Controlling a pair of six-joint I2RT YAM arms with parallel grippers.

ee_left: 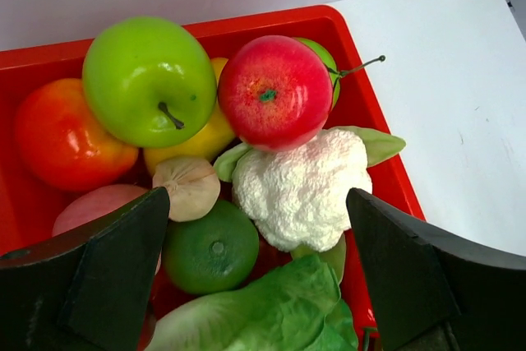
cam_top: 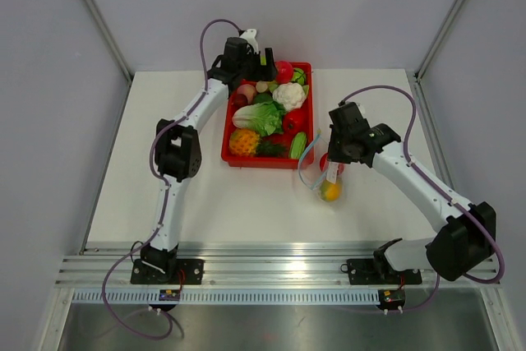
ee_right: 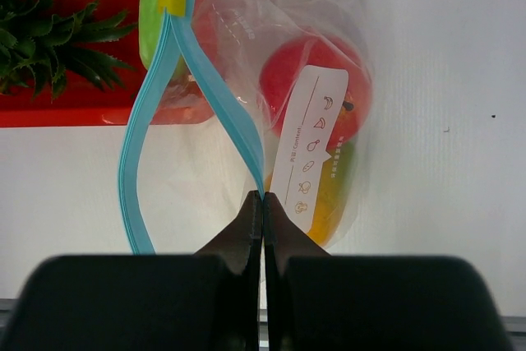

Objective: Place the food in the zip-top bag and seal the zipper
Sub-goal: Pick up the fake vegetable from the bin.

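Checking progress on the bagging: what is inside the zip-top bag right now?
Through the clear zip-top bag show a red fruit and an orange-yellow one next to it. The white label covers part of both; anything behind them is hidden.

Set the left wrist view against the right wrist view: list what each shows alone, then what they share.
Left wrist only: the open left gripper framing a green apple, a red fruit, a cauliflower and a lime.
Right wrist only: the right gripper pinched on the zipper of the zip-top bag, whose mouth gapes, with a red piece and a yellow piece inside; pineapple leaves in the corner.
Both: the red tray and the white table.
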